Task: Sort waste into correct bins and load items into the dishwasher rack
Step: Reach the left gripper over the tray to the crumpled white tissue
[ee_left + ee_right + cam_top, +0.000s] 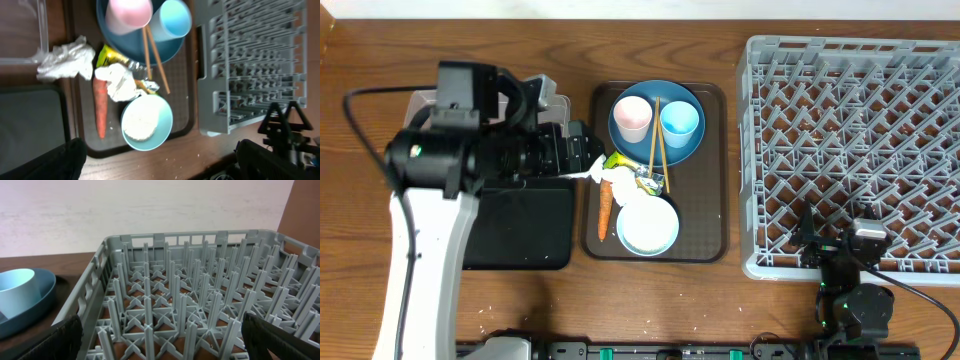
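Observation:
My left gripper (165, 167) is open and empty, held above the brown serving tray; in the overhead view it (582, 152) is at the tray's left edge. One crumpled white tissue (67, 57) lies on that edge, and a second one (117, 82) lies by the yellow-green wrapper (111, 55). The carrot (101, 107) lies beside the pale bowl (162, 135), which holds rice (140, 122). The blue plate (690, 145) carries the pink cup (631, 117), the light blue cup (680, 122) and the chopsticks (656, 135). My right gripper (160, 342) is open over the grey rack (850, 150).
The clear box (420, 100) and the black tray (520, 225) lie left of the brown serving tray (710, 230), partly under my left arm. Loose rice grains (200, 155) dot the table in front of the tray. The right arm's base (855, 300) stands below the rack.

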